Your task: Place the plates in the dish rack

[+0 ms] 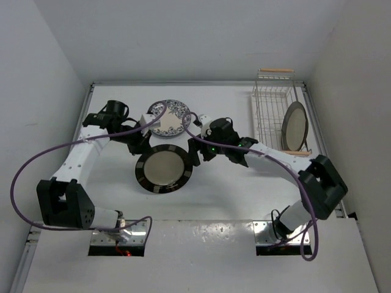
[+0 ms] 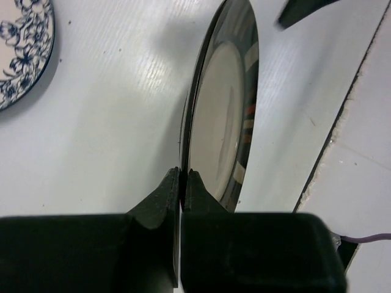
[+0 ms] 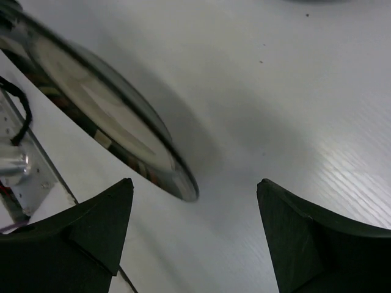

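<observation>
Fingers of the left claw (image 2: 182, 176) pinch the rim of a dark-rimmed plate (image 1: 164, 169) in the middle of the counter (image 1: 226, 195). The right claw (image 3: 195, 183) is spread wide near that plate's opposite edge. The floral plate (image 1: 171, 118) lies just behind. A second dark-rimmed plate (image 1: 294, 126) stands upright in the dish rack (image 1: 264, 113).

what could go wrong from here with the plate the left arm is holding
The left tool pinches only the rim of the dark-rimmed plate, so the plate could slip or sag out. The open right tool sits close to its other edge; a mistimed approach might knock it loose, near the floral plate.
</observation>
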